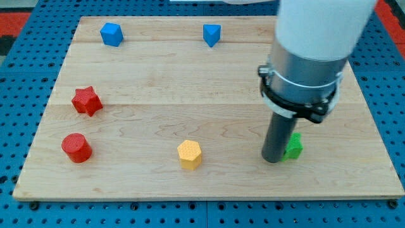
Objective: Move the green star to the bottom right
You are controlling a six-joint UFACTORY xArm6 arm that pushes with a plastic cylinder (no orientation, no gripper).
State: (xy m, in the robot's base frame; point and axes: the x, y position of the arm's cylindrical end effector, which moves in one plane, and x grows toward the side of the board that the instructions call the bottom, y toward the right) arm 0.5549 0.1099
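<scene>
The green star [293,147] lies on the wooden board [126,177] in the lower right part, partly hidden behind my rod. My tip [273,159] rests on the board, touching the star's left side. The arm's grey body covers the area above it, and the green cylinder and the yellow block seen there earlier are hidden.
A yellow hexagonal block [190,154] lies at the bottom centre. A red cylinder [76,147] and a red star [86,101] are at the left. A blue cube [111,33] and a blue block [212,33] sit along the top edge.
</scene>
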